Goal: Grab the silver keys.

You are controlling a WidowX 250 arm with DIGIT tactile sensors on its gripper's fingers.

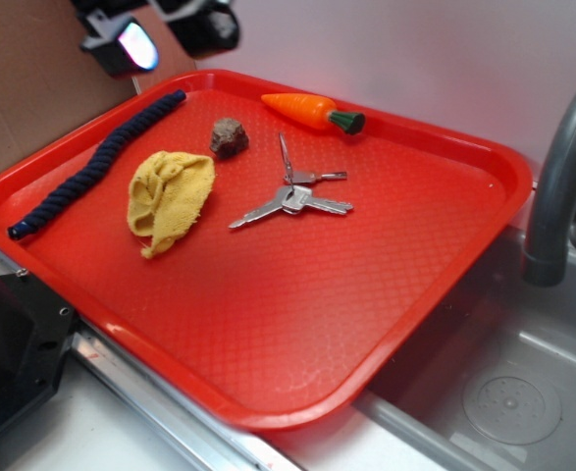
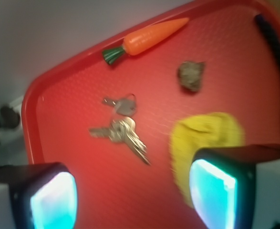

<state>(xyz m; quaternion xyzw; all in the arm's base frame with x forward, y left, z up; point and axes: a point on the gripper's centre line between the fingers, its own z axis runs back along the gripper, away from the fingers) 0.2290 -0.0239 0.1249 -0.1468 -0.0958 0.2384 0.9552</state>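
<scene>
Shiny silver keys (image 1: 292,199) fanned flat – textured red tray (image 1: 268,324)

No words, numbers or signs can be read in either view. The red tray (image 1: 445,285) has only a bumpy pattern and no writing. The silver keys (image 1: 292,196) are too small and blurry to show any letters. The brown cardboard (image 1: 23,78) at the back is plain.
</scene>
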